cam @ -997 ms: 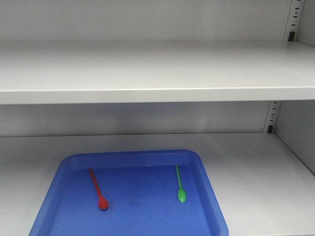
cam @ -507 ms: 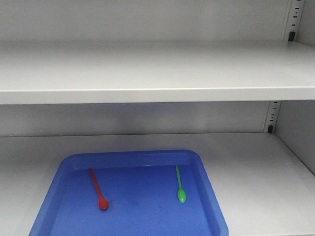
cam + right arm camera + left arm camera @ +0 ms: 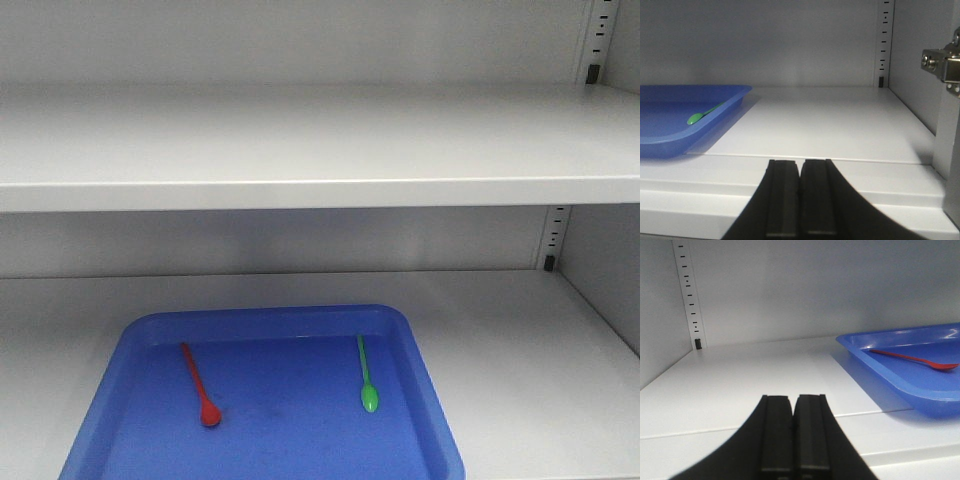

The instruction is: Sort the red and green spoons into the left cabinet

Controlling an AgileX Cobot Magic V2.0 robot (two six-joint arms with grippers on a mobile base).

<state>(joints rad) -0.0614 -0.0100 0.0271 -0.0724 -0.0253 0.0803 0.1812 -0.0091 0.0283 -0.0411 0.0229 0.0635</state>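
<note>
A red spoon (image 3: 199, 386) and a green spoon (image 3: 365, 375) lie in a blue tray (image 3: 420, 360) on the lower shelf of the pale grey cabinet (image 3: 300, 150). The red spoon is on the tray's left, the green on its right, bowls toward the front. The red spoon also shows in the left wrist view (image 3: 912, 360), right of my left gripper (image 3: 793, 399), which is shut and empty at the shelf's front edge. The green spoon shows in the right wrist view (image 3: 704, 114), left of my right gripper (image 3: 800, 163), also shut and empty. Neither gripper shows in the front view.
An upper shelf (image 3: 320, 190) overhangs the lower one. Slotted uprights stand in the back corners (image 3: 553, 235) (image 3: 688, 295) (image 3: 884, 40). A metal door hinge (image 3: 942, 65) juts from the right side wall. Bare shelf lies on both sides of the tray (image 3: 830, 125).
</note>
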